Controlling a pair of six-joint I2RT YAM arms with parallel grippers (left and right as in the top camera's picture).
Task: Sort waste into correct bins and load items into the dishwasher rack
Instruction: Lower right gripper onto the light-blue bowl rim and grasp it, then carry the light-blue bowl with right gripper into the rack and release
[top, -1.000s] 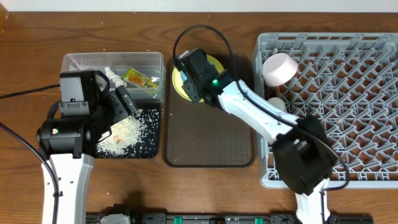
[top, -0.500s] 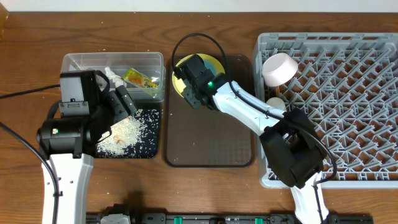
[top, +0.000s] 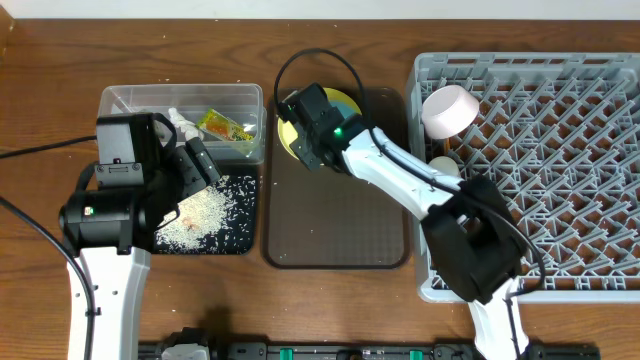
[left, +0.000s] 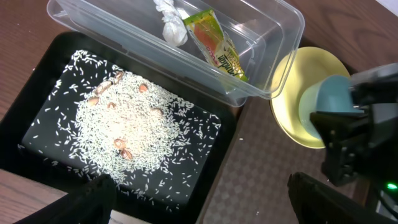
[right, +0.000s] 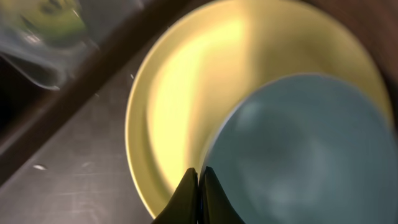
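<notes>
My right gripper (right: 199, 171) (top: 312, 128) is shut on the rim of the light blue bowl (right: 298, 149), which sits on the yellow plate (right: 180, 87) (top: 350, 102) at the far end of the brown serving tray (top: 335, 220). My left gripper (left: 202, 199) (top: 200, 165) is open and empty above the black tray (left: 211, 180) (top: 245, 240), which holds the rice grains (left: 124, 130). The clear tub (top: 180, 95) holds the snack wrapper (left: 214, 43) and the paper scrap (left: 171, 22). A pale pink bowl (top: 450, 110) and a white cup (top: 445, 165) are in the grey rack (top: 560, 70). No chopsticks show.
The rack fills the right side of the table, right beside the brown tray. The tub and the black tray stand one behind the other at the left. My right arm stretches from the rack's front left corner across the brown tray. Its cable loops above the plate.
My right gripper has shifted slightly over the plate and its elbow has swung a little to the left. The left arm has not moved.
</notes>
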